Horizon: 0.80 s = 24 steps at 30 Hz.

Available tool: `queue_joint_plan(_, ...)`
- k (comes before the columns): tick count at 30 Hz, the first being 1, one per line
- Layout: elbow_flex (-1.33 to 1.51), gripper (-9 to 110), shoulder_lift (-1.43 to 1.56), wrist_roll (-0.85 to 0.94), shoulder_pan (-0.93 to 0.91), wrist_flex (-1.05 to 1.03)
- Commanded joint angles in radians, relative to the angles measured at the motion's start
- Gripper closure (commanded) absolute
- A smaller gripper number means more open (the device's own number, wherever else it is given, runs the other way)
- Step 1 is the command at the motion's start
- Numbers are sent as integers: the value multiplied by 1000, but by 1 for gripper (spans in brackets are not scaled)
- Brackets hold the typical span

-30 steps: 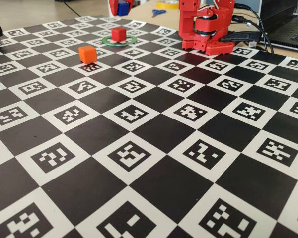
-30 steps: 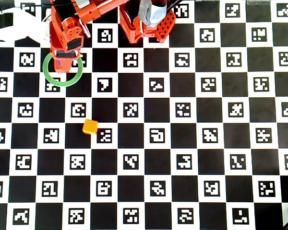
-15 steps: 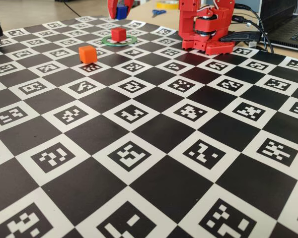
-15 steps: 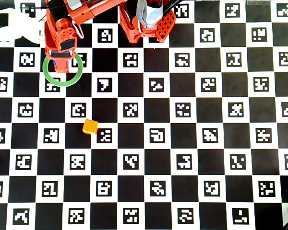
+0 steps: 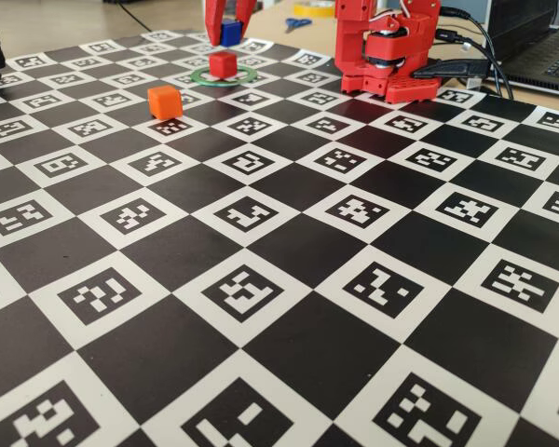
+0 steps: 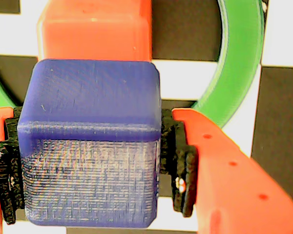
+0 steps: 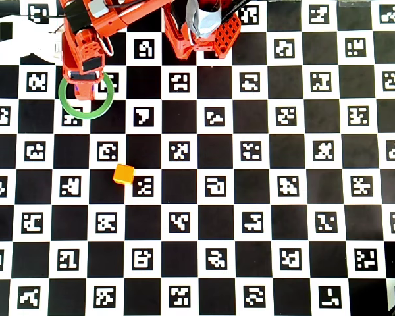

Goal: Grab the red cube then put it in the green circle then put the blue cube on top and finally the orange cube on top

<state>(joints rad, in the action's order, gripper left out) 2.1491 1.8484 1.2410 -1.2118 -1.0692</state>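
Pinching the blue cube (image 6: 90, 146) between its two fingers, the end effector (image 5: 229, 33) hangs above the red cube (image 5: 223, 63); a gap shows between the two cubes in the fixed view; the red cube sits directly beneath, inside the green circle (image 5: 203, 75) on the checkered tabletop (image 5: 289, 251); in the wrist view the red cube peeks out just beyond the blue one, the ring curving to the right; the overhead view probably hides both cubes under the arm; the orange cube (image 7: 124, 174) lies well apart, nearer the camera in the fixed view.
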Motion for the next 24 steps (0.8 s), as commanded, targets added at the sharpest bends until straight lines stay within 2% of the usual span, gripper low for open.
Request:
queue_joint_plan(1, -2, 91, 8, 9, 3, 23)
queue_joint_plan(24, 26, 91, -18, 12, 5, 97)
